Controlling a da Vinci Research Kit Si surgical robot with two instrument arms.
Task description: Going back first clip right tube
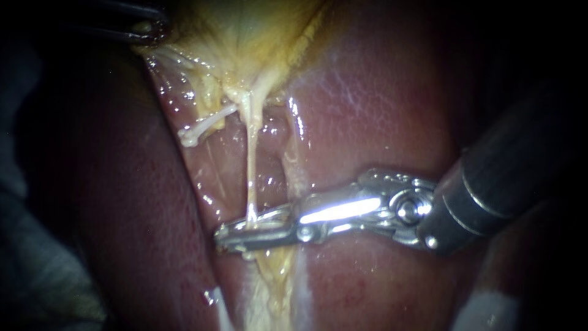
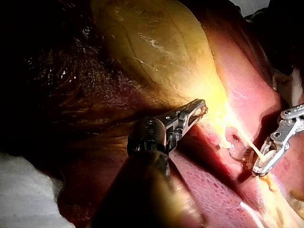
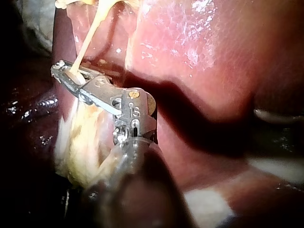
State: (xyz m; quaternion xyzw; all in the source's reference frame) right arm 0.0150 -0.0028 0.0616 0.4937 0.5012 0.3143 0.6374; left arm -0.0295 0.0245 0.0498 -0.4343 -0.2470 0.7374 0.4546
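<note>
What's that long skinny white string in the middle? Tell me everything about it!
That is the right tube. It is thin, pale cream and shiny wet, like a stretched noodle. It runs straight and tight from the yellow gallbladder down over the red liver. Its lower end meets the tip of the right instrument, which touches it there. I see no clip on its bare part.

The right tube (image 1: 250, 162), thin and pale, hangs stretched straight.
</note>
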